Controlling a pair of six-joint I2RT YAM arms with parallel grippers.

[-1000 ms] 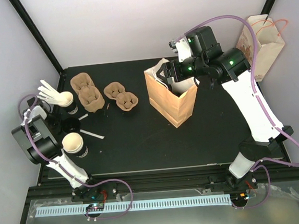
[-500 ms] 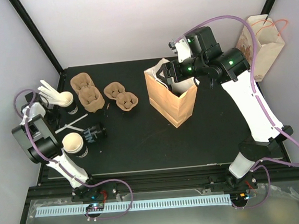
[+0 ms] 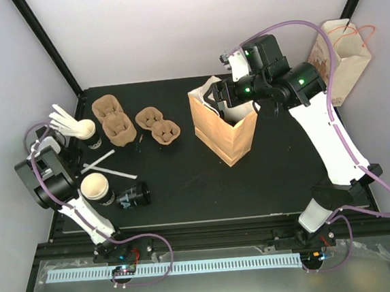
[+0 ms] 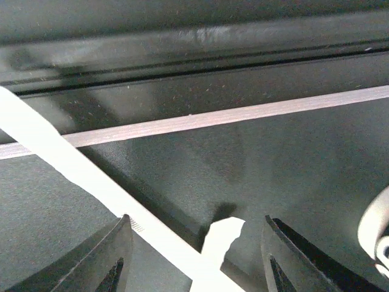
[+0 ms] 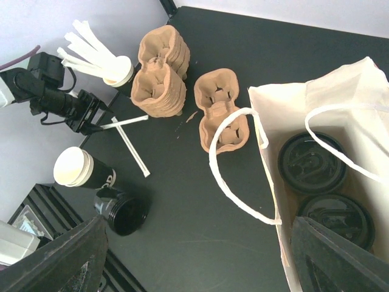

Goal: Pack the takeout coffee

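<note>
A black coffee cup with a black lid [image 3: 132, 196] lies on its side on the mat, its lid facing the right wrist camera [image 5: 124, 213]. Beside it a black cup with a cream top [image 3: 95, 187] stands upright [image 5: 76, 167]. My left gripper [image 3: 71, 155] hovers low at the table's left edge, open, with two crossed white stirrers [image 4: 200, 255] on the mat between its fingers and nothing gripped. My right gripper [image 3: 221, 96] hangs open and empty above the brown paper bag [image 3: 224, 126]. Two lidded cups [image 5: 312, 161] stand inside the bag.
Two stirrers [image 3: 108, 170] lie loose by the left arm. A cup full of stirrers [image 3: 84, 130] stands at the far left. Stacked cardboard carriers [image 3: 114, 122] and a single one [image 3: 158, 125] sit behind. A second paper bag [image 3: 347, 54] stands off the table, back right.
The left gripper has opened. The black lidded cup has moved toward the near edge, to the right of the upright cup. The right arm has not moved.
</note>
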